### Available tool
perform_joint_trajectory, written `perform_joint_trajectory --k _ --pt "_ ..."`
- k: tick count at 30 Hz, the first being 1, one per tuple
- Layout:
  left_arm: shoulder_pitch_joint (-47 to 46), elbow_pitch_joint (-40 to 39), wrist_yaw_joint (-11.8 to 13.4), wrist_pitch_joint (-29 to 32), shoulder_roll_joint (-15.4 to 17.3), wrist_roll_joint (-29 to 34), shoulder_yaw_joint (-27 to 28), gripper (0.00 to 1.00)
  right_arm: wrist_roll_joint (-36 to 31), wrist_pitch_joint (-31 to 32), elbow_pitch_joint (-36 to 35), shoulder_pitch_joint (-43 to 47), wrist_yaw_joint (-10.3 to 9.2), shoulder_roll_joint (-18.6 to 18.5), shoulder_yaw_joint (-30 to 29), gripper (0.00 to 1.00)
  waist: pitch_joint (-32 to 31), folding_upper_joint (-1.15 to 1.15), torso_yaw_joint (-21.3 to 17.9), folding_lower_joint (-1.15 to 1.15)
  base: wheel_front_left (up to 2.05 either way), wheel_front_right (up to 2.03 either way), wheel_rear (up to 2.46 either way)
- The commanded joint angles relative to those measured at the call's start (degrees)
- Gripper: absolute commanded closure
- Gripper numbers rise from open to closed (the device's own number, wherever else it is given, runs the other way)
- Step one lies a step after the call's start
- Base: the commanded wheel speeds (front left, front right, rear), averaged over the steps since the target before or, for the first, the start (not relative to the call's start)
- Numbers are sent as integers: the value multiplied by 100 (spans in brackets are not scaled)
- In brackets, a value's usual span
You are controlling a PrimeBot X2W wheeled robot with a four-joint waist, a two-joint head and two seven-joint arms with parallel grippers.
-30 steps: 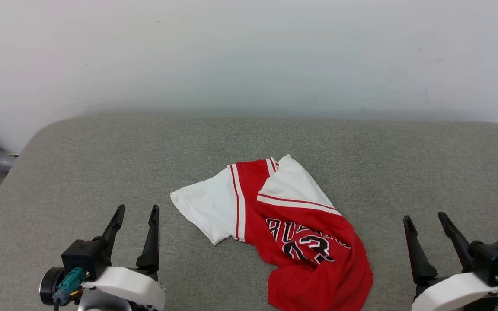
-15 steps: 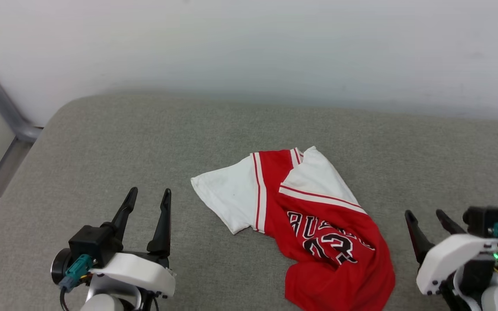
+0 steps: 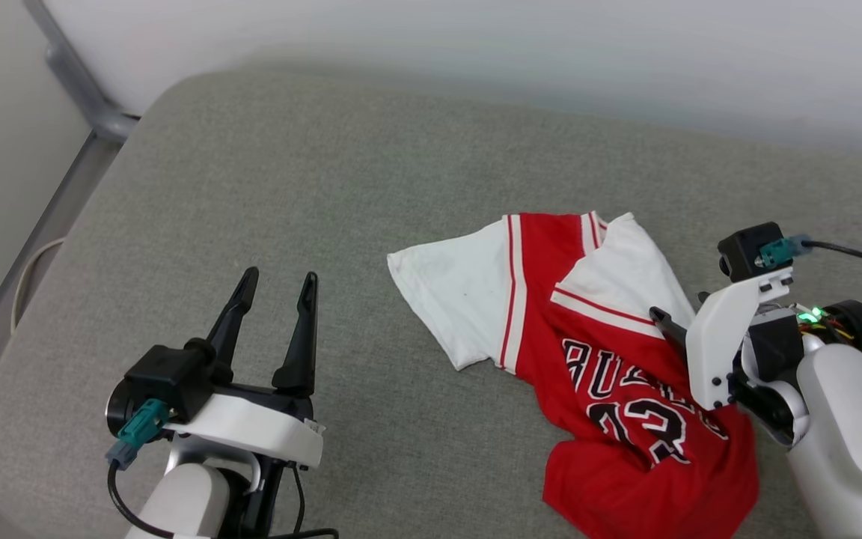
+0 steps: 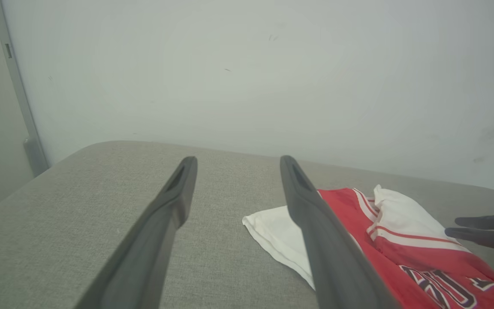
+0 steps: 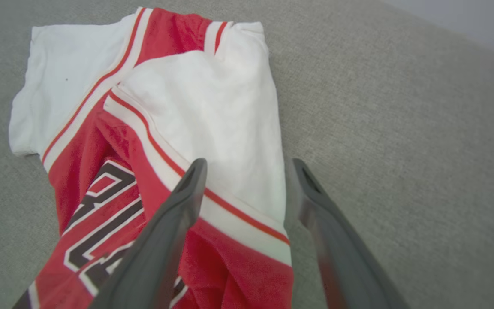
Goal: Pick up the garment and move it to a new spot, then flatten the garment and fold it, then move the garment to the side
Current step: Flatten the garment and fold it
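1. We see the garment lying crumpled on a grey upholstered surface, right of the middle in the head view. The surface has a coarse woven texture and rounded corners.
2. The garment is a thin, soft red jersey with white short sleeves, red-and-white striped trim and black block lettering edged in white. One sleeve lies flat toward the left, the other is folded over the red chest, and the near red part is bunched into wrinkles.
3. Our left gripper stands over bare upholstery well left of the garment, its two long, dark, tapering fingers spread wide with nothing between them.
4. Our right gripper is at the garment's right edge, fingers wide apart and holding nothing. In the right wrist view one finger is over the folded sleeve's striped hem and the other over grey fabric just beside it. We cannot tell whether the tips touch the cloth.
5. Behind stand a smooth pale wall and a grey metal tube.
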Motion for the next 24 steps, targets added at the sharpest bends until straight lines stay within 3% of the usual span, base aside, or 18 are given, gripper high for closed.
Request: perform_joint_trajectory --k 1,10,11,12,13,19,24 --pt "-103 16 -76 -11 -74 72 56 0 62 71 207 -203 -4 -103 137 0 204 0 159 -1 0 0 0" --pt "-198 226 -386 -11 -385 272 307 0 291 663 1425 -564 -4 -278 719 2 440 0 213 -1 0 0 0" --pt "-199 250 -420 -12 -413 303 332 0 321 696 1523 -556 -4 -268 752 60 446 0 210 -1 0 0 0" --pt "-203 267 -440 -11 -441 316 362 0 341 698 1585 -572 -4 -265 782 85 454 0 207 -1 0 0 0" --pt "-205 285 -472 -12 -468 342 390 0 361 679 1631 -595 -4 -264 795 100 459 0 199 -1 0 0 0" --pt "-119 389 -579 -11 -564 475 555 0 418 137 1503 -913 -8 -261 613 100 348 0 61 -1 0 0 0" --pt "-7 453 -615 -11 -608 578 632 0 549 -327 1341 -736 -6 -168 81 100 138 0 -142 -1 0 0 0"
